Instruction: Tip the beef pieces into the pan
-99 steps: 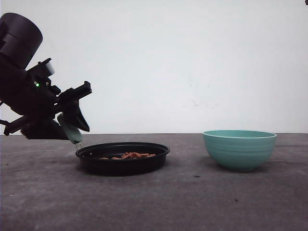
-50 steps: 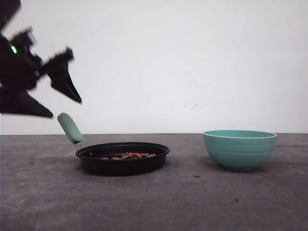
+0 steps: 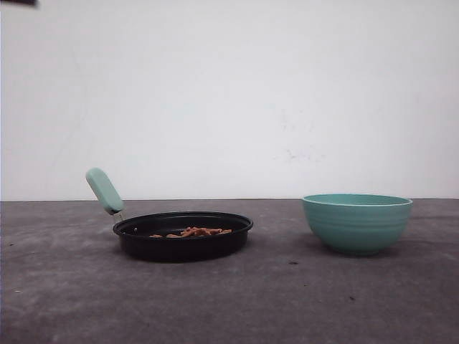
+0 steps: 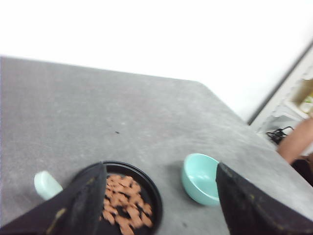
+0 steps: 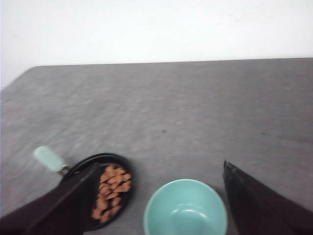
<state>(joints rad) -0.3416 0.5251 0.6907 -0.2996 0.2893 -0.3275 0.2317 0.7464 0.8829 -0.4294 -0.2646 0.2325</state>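
Your pan [image 3: 183, 234] sits flat on the grey desk [image 3: 287, 301], left of centre in the front view, with its mint-green handle [image 3: 105, 190] angled up and away toward the left. The beef pieces [image 3: 193, 231] lie inside it as a low reddish-brown heap, just peeking over the black rim from the front. From the left wrist view you can see them better: the strips [image 4: 124, 200] are spread over the pan floor [image 4: 151, 196], all within the rim.

The teal bowl [image 3: 356, 222] stands upright to the right of the pan, well apart from it, and nothing touches it. In the right wrist view you look down into the bowl [image 5: 186, 208], and its inside shows bare teal (no strips to be seen in it), while the pan [image 5: 120, 159] with the beef pieces [image 5: 111, 190] lies beside it.

Your left gripper [image 4: 161, 205] hangs high above the desk, its two dark fingers [image 4: 80, 205] spread wide apart with nothing between them; the pan and bowl appear far below in the gap. Your right gripper [image 5: 156, 205] is likewise raised over the desk, its fingers [image 5: 254, 205] set wide apart and holding nothing, with the bowl showing through the gap between them.
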